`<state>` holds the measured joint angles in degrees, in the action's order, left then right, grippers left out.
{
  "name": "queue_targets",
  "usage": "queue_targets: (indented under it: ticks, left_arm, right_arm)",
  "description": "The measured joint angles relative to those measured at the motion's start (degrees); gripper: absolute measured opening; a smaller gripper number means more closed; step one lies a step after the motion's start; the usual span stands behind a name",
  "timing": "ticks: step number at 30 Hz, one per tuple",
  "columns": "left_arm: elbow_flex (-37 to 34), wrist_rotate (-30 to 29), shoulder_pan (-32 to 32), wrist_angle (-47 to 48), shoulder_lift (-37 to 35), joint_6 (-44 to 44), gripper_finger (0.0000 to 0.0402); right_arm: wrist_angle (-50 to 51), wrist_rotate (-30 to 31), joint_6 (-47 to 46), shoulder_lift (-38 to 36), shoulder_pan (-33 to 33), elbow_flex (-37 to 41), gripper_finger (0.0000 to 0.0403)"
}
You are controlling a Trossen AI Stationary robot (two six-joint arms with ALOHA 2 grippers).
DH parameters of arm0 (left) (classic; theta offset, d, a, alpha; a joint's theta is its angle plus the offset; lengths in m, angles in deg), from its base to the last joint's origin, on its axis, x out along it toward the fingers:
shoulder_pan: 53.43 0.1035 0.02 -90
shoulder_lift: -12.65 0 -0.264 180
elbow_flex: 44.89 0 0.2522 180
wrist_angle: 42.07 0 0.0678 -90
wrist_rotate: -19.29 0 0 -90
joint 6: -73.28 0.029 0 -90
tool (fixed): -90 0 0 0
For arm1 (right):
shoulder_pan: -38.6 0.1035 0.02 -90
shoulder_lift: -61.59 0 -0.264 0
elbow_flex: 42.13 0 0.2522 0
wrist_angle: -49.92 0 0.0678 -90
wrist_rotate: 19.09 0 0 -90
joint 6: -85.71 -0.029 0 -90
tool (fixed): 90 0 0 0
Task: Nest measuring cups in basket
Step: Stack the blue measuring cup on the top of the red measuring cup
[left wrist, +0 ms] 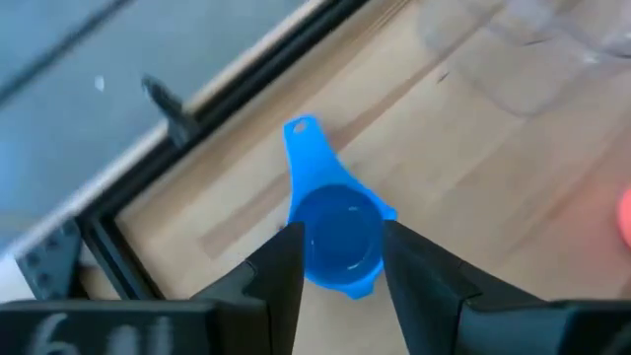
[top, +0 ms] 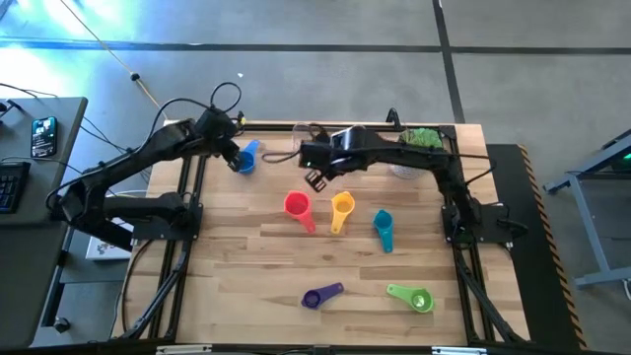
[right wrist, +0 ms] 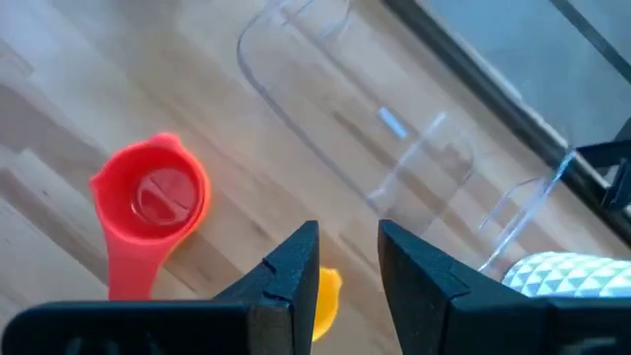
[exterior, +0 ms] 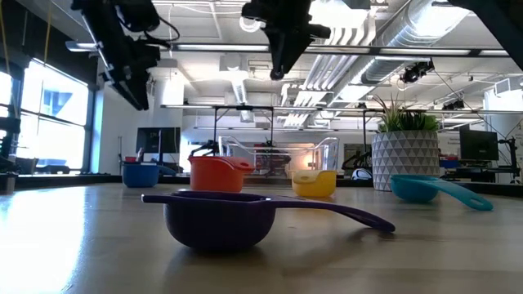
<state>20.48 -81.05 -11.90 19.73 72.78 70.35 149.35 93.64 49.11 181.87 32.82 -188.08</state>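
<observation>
Toward the upper left of the high view, the left gripper (top: 235, 158) hangs over the small blue plastic scoop-shaped measuring cup (top: 246, 158), which sits on the pale wooden table (top: 246, 266) near its far edge; in the left wrist view the two dark fingers (left wrist: 286, 271) stand apart on either side of the blue bowl (left wrist: 337, 237), parted and flanking it, though whether they press its sides is hard to judge from this angle. At upper centre the right gripper (top: 317, 179) hovers above the table with nothing between its fingers (right wrist: 296, 261), which stand a little apart; it is just beside the clear rectangular plastic basket (top: 301, 143), whose rounded wall (right wrist: 325, 108) fills the upper middle of the right wrist view. In the middle of the high view lie the red cup (top: 297, 205), the yellow cup (top: 342, 205) and the teal cup (top: 383, 225) in a row; lower down, the purple cup (top: 317, 297) and the green cup (top: 414, 297) lie well apart from the basket. A white pot with a green plant (top: 422, 140) stands at the upper right corner of the table.
</observation>
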Motion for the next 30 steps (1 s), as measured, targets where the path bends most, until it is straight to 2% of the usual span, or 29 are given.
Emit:
queue_targets:
  ticks: [4,14,30]
  left_arm:
    - [0.0,2.7,2.9,0.1,4.9,-2.8,0.0132]
    - [0.0,2.2,7.3,0.1,15.7,-7.5,0.0133]
    - [0.0,1.7,8.8,-1.8,26.9,-9.6,0.0133]
  right_arm:
    - [0.5,-0.2,4.5,-1.9,-2.2,-0.1,0.0099]
    - [0.8,-1.2,11.4,-3.3,-5.7,-0.1,0.0099]
    - [0.8,-1.3,12.7,-3.3,-5.9,-0.1,0.0099]
